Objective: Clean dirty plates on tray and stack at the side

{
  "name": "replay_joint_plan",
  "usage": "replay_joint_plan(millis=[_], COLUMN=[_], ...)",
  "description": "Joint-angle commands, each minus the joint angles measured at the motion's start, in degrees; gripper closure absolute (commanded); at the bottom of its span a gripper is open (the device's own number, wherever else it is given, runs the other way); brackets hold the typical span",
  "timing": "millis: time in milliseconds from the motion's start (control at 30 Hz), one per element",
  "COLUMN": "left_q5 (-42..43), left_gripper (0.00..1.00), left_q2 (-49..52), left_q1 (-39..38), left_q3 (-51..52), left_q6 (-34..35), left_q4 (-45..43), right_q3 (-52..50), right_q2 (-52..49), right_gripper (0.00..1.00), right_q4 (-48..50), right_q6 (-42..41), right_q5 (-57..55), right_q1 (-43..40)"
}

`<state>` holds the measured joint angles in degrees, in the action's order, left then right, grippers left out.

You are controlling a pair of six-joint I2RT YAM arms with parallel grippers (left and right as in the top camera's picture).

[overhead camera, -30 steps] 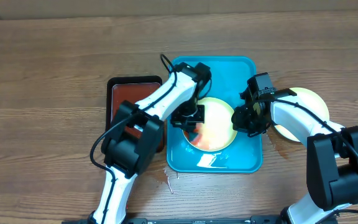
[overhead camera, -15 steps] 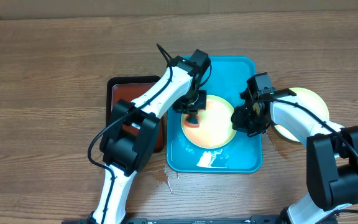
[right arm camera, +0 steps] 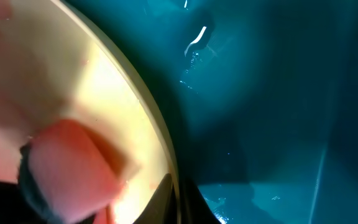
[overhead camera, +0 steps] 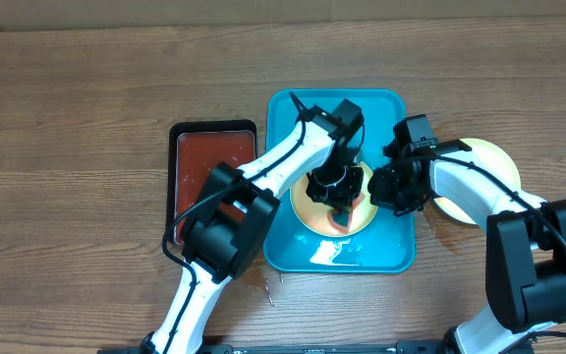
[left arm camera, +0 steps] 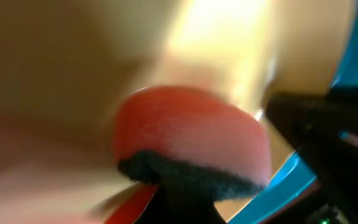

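A yellow-green rimmed plate (overhead camera: 312, 208) lies in the turquoise tray (overhead camera: 281, 118). My left gripper (overhead camera: 340, 195) is shut on a red-pink sponge with a dark scrub layer (left arm camera: 191, 140) and presses it on the plate's right half. In the left wrist view the gripper (left arm camera: 185, 196) is blurred over the pale plate (left arm camera: 61, 68). My right gripper (overhead camera: 385, 189) is shut on the plate's right rim. The right wrist view shows its fingers (right arm camera: 180, 200) pinching the rim of the plate (right arm camera: 98, 87), with the sponge (right arm camera: 67, 168) beside them. A second plate (overhead camera: 491, 157) lies on the table right of the tray.
A black tray of red liquid (overhead camera: 209, 162) stands just left of the turquoise tray. Water glints in the tray's front part (overhead camera: 327, 253). Small wet marks lie on the wooden table (overhead camera: 268, 285) in front of the tray.
My left gripper has swept the sponge from the plate's left side, through its upper left, across to its right half. The right arm has kept its hold on the rim.
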<state>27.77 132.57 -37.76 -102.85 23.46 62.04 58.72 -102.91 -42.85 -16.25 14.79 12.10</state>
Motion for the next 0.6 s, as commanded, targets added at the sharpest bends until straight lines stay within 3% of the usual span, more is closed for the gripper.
replay_joint_plan(millis=[0, 200, 567], left_q5=[-4.94, -24.57, -41.86], left_gripper=[0.96, 0.96, 0.96], left_q2=[1.55, 1.01, -2.49], left_q1=[2.05, 5.55, 8.28], left_q3=[-0.39, -0.42, -0.52], left_q6=[-1.57, 2.97, 6.34], left_q4=[3.06, 8.26, 8.87], right_q3=[-0.20, -0.20, -0.20], right_q2=[-0.35, -0.35, -0.35], right_gripper=[0.96, 0.96, 0.96], right_q4=[-0.02, 0.00, 0.15], right_q6=[0.59, 0.59, 0.59], right_q5=[-1.88, -1.88, -1.86], right_q1=[0.15, 0.15, 0.15])
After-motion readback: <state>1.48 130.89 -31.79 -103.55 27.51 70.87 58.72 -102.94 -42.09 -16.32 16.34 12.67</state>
